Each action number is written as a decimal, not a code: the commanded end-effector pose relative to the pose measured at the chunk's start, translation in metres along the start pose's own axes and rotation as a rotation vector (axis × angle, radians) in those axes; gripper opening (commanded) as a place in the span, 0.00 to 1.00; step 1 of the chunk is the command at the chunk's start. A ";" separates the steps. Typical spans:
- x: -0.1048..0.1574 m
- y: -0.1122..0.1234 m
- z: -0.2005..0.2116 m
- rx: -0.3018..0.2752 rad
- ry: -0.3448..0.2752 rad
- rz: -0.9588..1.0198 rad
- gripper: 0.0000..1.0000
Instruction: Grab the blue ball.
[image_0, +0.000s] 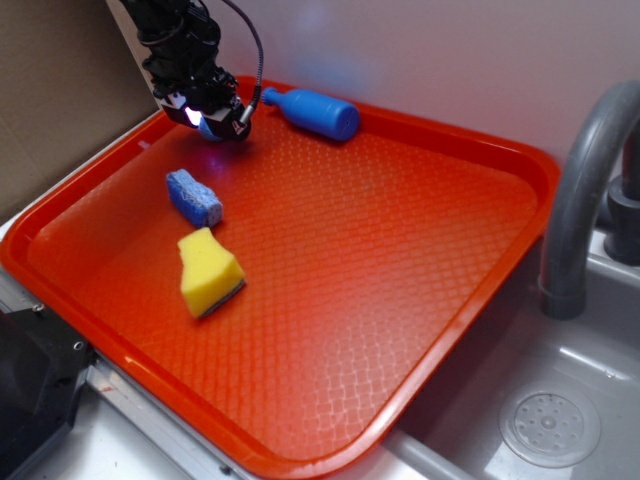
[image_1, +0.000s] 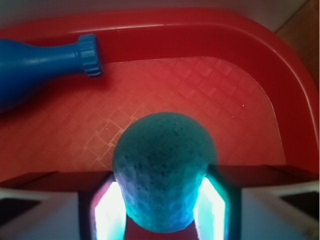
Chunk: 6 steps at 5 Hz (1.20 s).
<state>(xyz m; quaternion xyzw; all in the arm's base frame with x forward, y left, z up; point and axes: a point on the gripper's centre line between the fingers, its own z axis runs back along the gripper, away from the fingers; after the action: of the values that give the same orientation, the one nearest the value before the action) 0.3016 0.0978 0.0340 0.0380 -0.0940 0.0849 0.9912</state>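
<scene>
The blue ball (image_1: 164, 172) sat squarely between the jaws of the gripper (image_0: 222, 125), and in the wrist view both lit fingers (image_1: 106, 210) pressed against its flanks, so the jaws were closed on it with no gap showing on either side. That was the relation the next move turned on: the ball lay dead centre on the jaws' line, not off toward any hour of the dial, and being round it offered no long axis to line up with. In the exterior view the gripper stood at about eleven o'clock on the red tray (image_0: 470, 330), close to the far rim, with only a sliver of the ball visible under the fingers; whether it rested on the tray floor or hung just clear could not be told. The blue bottle-shaped toy (image_0: 315, 112) lay on its side just beside it toward two o'clock, its cap pointing at the gripper, near but not touching. The blue sponge block (image_0: 194, 197) and the yellow sponge (image_0: 209, 272) lay well apart toward six o'clock. Judging from this, the grasp looked made, and a straight lift should clear the bottle.
</scene>
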 end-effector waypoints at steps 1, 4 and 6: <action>0.005 -0.005 0.006 0.004 -0.029 -0.028 0.00; -0.040 -0.022 0.085 0.058 0.209 -0.010 0.00; -0.080 -0.077 0.198 0.007 0.164 -0.079 0.00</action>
<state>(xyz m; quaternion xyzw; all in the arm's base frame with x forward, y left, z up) 0.2004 -0.0105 0.1959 0.0398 0.0152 0.0509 0.9978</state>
